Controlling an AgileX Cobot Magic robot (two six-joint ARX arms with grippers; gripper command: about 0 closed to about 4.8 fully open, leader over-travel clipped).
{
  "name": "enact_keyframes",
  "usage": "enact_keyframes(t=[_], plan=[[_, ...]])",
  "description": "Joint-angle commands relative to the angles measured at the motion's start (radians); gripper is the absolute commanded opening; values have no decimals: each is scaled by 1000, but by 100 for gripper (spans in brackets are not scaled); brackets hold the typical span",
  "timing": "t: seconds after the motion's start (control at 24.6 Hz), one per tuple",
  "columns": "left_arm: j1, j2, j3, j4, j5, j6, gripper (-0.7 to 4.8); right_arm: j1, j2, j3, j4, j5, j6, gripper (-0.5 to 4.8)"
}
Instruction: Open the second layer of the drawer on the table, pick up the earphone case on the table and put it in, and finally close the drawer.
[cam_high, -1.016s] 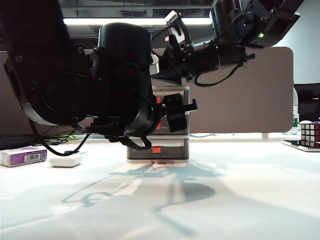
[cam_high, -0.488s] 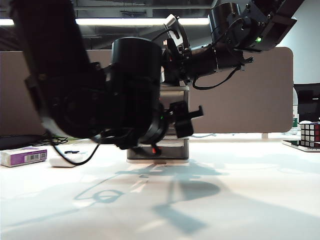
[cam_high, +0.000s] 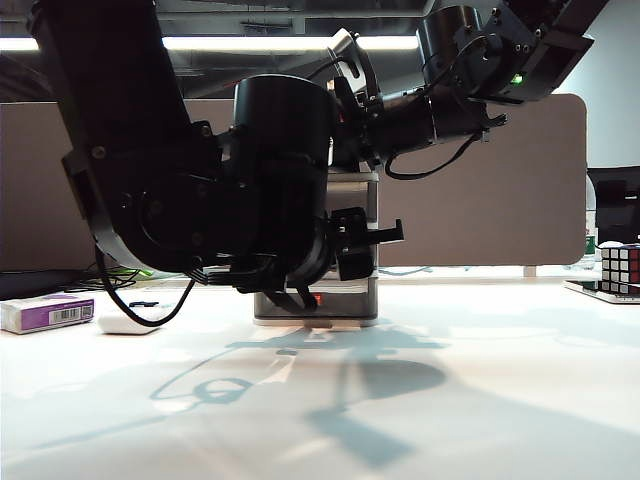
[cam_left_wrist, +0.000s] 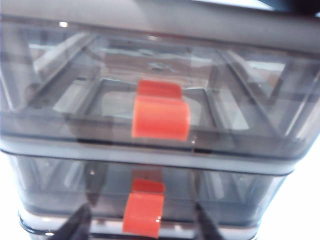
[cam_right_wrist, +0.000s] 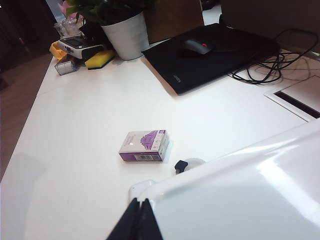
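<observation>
Exterior view: we find the left claw at the front of the drawer, the earphone case lying untouched on the counter. Left wrist view: fingertips stand apart either side of a red-orange tab, nothing gripped (opening step; next, close on the second layer's tab and pull). Right wrist view: right claw shut, resting atop the unit.

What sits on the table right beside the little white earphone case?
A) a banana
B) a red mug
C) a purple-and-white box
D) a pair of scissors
C: the exterior view shows the purple-and-white box on the table just next to the earphone case, left of the drawer.
</observation>
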Motion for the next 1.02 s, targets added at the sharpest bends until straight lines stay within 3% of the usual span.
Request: enact_keyframes(t=[0.04, 0.41, 0.61, 1.02], plan=[[2, -3, 3, 9, -5, 7, 159, 1, 7, -2, -31, -5, 3, -5], [2, -3, 3, 9, -32, 14, -3, 1, 7, -2, -33, -5, 3, -5], [2, -3, 3, 9, -53, 55, -6, 1, 7, -2, -33, 2, 2, -5], [-35, -11, -36, 10, -98, 59, -6, 1, 8, -2, -91, 32, 1, -5]])
